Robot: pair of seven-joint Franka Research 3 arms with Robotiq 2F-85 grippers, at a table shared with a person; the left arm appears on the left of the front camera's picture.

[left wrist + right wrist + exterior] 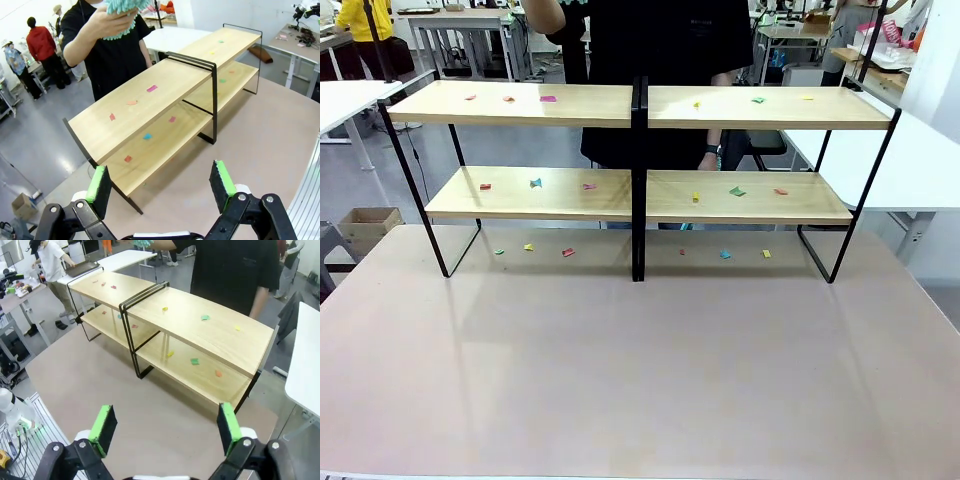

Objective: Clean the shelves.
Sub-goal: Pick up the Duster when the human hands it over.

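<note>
Wide apart and empty: left fingers [98, 184] and right fingers [227, 426], both above the bare pinkish desk [640, 370], well back from the wide two-tier light-wood shelves [590, 193] on a black metal frame at the desk's far side. Small coloured paper scraps [536, 183] dot both tiers and the desk beneath. A person behind holds a teal fluffy duster [125, 7]. Cleaning seems not begun; next probably take the duster. Open desk ahead; lower tier tight, black centre posts [638, 180] obstruct
</note>
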